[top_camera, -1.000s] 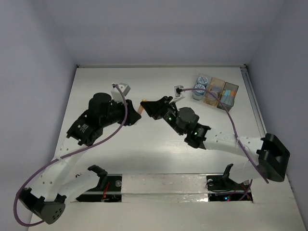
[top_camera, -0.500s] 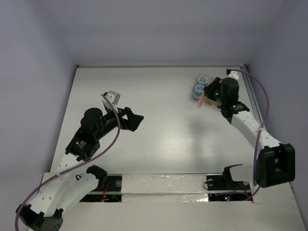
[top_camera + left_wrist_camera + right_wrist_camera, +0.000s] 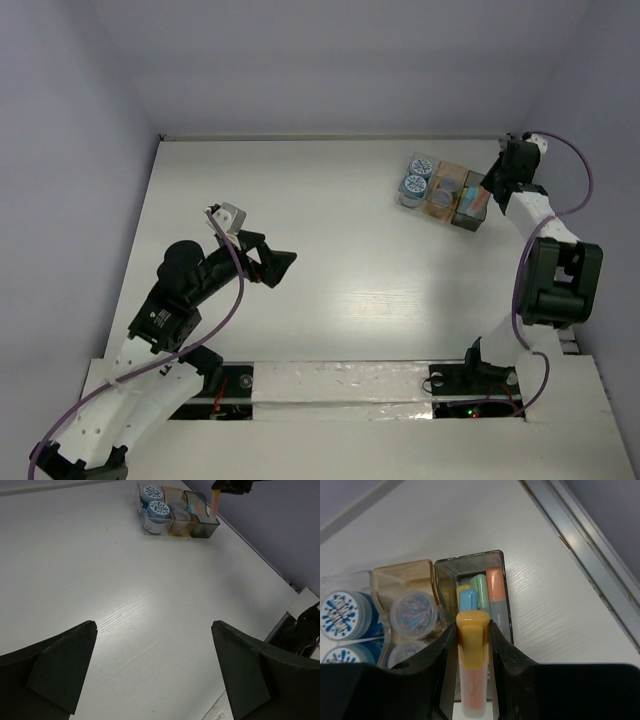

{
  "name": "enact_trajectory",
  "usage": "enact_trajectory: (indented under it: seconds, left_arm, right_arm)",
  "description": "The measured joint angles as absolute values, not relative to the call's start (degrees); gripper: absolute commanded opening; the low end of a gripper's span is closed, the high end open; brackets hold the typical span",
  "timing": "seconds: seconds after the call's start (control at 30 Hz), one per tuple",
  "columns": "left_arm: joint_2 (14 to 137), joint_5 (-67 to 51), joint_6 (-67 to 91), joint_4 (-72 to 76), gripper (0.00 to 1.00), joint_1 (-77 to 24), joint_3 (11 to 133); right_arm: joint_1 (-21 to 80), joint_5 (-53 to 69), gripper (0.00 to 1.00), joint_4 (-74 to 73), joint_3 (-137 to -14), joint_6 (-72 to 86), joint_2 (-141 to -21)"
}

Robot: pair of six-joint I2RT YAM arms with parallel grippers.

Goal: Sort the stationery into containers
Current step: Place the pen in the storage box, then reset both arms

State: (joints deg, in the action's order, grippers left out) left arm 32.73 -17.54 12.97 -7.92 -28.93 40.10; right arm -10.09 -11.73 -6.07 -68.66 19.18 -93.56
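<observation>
R gripper point(image 3: 497, 181), fingers clamped on a stubby orange plastic marker point(image 3: 472, 655), hangs it upright over the smoky grey translucent box point(image 3: 469, 556) at 2 o'clock on the white table point(image 3: 330, 200), next to the amber-brown translucent box point(image 3: 402, 570). W/ four pastel markers point(image 3: 480, 592) already lying inside, a drop could prob. bounce it over the rim or leave it propped on end. L gripper point(image 3: 153, 624), jaws wide & empty, sits approx. 9 o'clock, well apart.
</observation>
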Motion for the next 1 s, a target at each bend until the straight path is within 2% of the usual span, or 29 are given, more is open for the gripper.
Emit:
enact_trajectory:
  seconds: [0.27,0.3,0.4,0.47,0.5,0.6,0.63,0.8,1.0]
  left_arm:
    - [32.0,-17.1,12.7,-7.9,0.99,-29.6,40.1]
    - [32.0,-16.8,12.7,-7.9,0.99,-29.6,40.1]
    - [32.0,-16.1,12.6,-7.9,0.99,-29.6,40.1]
    - [32.1,-15.8,12.5,-7.9,0.99,-29.6,40.1]
    - [32.2,-15.7,12.5,-7.9,0.99,-29.6,40.1]
    - [32.4,-15.3,12.5,-7.9,0.99,-29.6,40.1]
    - [32.4,-15.1,12.5,-7.9,0.99,-29.6,40.1]
    - [32.4,-14.4,12.5,-7.9,0.99,-29.5,40.1]
    - [31.9,-12.9,12.5,-7.9,0.99,-28.7,40.1]
  right_arm:
    - [-10.0,-11.6,0.0,-8.2,-77.2,16.2,-102.8]
    - [-10.0,-11.6,0.02,-8.2,-77.8,16.1,-103.5]
    - [-10.0,-11.6,0.21,-8.6,-78.0,15.8,-104.4]
    - [-10.0,-11.3,0.4,-9.2,-78.1,15.7,-105.0]
    - [-10.0,-11.3,0.6,-10.1,-78.6,15.7,-105.4]
    - [-10.0,-10.9,0.86,-11.9,-80.0,15.8,-106.1]
    - [-10.0,-10.7,0.99,-12.3,-80.1,15.9,-106.1]
    - [-10.0,-8.8,1.0,-13.6,-79.6,17.1,-102.3]
    - [-8.1,-2.6,1.0,-11.2,-69.1,20.5,-81.4]
